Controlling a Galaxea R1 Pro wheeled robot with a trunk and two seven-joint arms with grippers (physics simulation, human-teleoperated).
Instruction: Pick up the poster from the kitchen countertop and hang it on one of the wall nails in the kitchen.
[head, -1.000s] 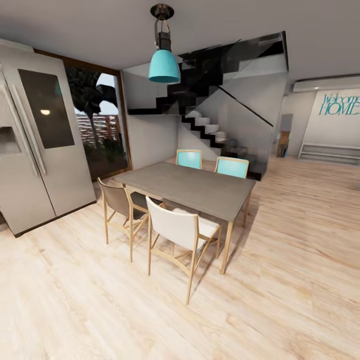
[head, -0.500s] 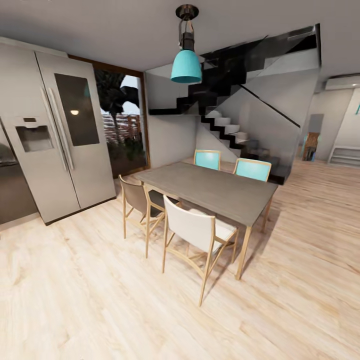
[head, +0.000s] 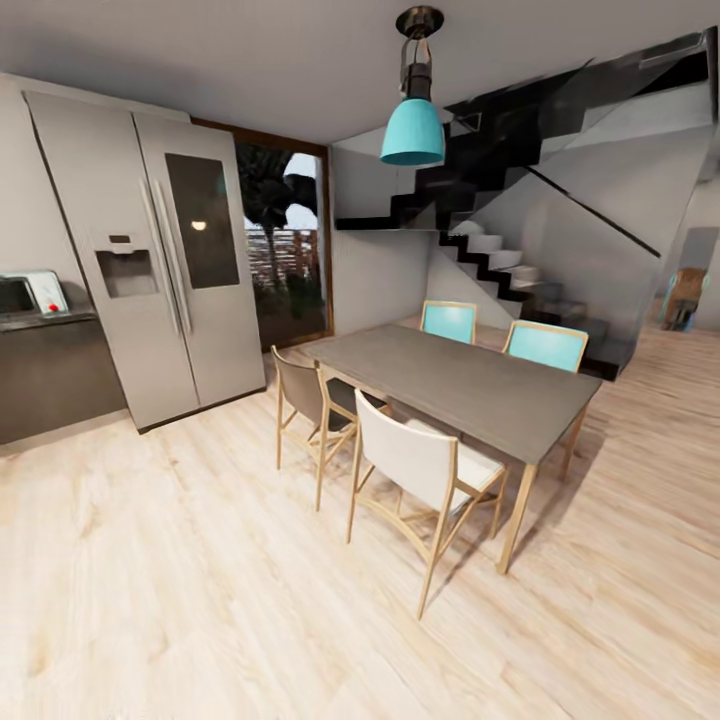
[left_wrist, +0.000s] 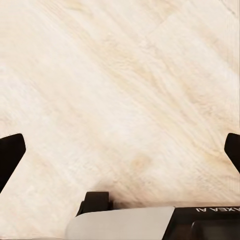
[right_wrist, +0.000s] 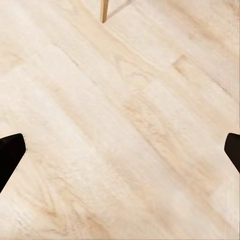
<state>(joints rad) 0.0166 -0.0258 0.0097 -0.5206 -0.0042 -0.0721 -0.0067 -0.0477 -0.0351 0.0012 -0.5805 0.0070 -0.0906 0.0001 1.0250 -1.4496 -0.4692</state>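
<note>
Underway across wood floor (head: 200, 600), poster unseen.
Left gripper (left_wrist: 120, 150) and right gripper (right_wrist: 120, 150) spread wide, empty; risk clipping chair (head: 420, 470) or table (head: 470, 385) turning.

I see a grey dining table (head: 470, 385) with 4 chairs, 2 of them turquoise (head: 449, 321), under a turquoise pendant lamp (head: 412, 132). A steel fridge (head: 165, 265) stands left on pale wood floor (head: 200, 590); black-and-white stairs (head: 500, 265) rise behind.
</note>
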